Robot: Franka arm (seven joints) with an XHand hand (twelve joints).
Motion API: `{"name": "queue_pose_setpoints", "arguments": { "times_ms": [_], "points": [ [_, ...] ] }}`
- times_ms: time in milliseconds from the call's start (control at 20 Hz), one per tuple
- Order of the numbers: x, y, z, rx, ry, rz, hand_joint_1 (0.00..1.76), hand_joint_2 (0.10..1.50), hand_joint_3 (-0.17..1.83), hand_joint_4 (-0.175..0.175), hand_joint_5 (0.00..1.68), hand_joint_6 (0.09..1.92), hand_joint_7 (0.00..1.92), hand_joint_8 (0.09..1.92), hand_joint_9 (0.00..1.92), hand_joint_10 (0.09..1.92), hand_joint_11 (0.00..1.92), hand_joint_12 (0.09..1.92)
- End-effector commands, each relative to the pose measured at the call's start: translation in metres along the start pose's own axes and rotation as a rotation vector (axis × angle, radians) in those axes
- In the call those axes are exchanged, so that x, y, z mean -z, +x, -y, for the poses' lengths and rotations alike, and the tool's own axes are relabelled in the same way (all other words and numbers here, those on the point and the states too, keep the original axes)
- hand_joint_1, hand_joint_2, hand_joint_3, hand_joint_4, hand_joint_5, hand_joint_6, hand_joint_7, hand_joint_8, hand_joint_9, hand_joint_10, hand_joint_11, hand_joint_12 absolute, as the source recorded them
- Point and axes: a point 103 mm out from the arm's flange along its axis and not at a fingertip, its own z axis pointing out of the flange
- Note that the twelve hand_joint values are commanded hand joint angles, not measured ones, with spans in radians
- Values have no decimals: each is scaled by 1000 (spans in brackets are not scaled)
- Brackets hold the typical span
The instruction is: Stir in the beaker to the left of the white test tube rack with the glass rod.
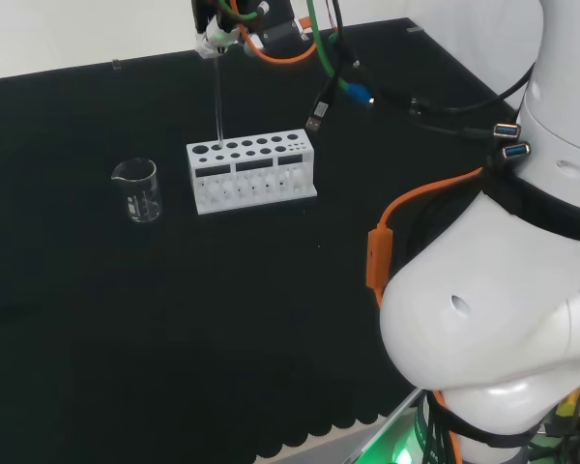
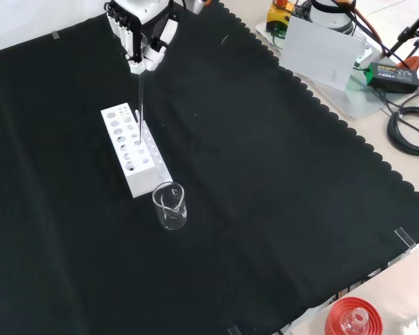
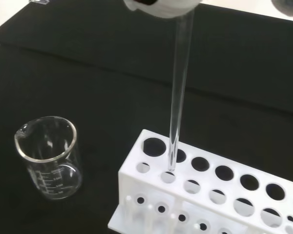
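so, step: the glass rod (image 3: 178, 92) appears to be lifting out of the white test tube rack (image 1: 251, 172), with its lower tip at or just above a hole near the rack's beaker-side end (the wrist view leaves it unclear whether the tip is quite free).
hand: the hand (image 2: 141, 31) is clenched around the top of the glass rod, fingers curled on it, and holds it roughly upright above the rack.
beaker: a clear, apparently empty beaker (image 1: 138, 189) stands on the black-clothed tabletop (image 1: 174, 319), just left of the rack in the head view and just in front of its near end in the front view; it is apart from the rack and upright, spout away from the rack.
progress: early, by judgement; stirring has not begun, since the rod is over the rack and not over the beaker.
next need: likely a full clearance of the rack, a short carry to the beaker, then a descent inside its rim.
risk, snag: if the carry starts before the tip clears the hole, the rod could catch and drag or tip the rack, or twist in the grasp.
risk, beaker: a descent off centre could strike the rim and knock the light beaker over.
risk, rod: too deep a descent could jam the rod against the glass base.
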Motion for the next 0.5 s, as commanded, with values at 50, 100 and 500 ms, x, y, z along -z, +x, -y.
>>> {"name": "queue_pose_setpoints", "arguments": {
  "times_ms": [50,100,500],
  "points": [
    [0,2,1,-8,10,4,1334,1028,-175,-175,1406,87,1582,169,1767,286,1578,686],
    [0,2,1,-8,8,3,1334,1028,-175,-175,1406,87,1582,170,1767,285,1578,686],
    [7,7,-1,9,5,10,1333,1028,-175,-175,1407,87,1579,177,1768,284,1578,688]
  ]
}}
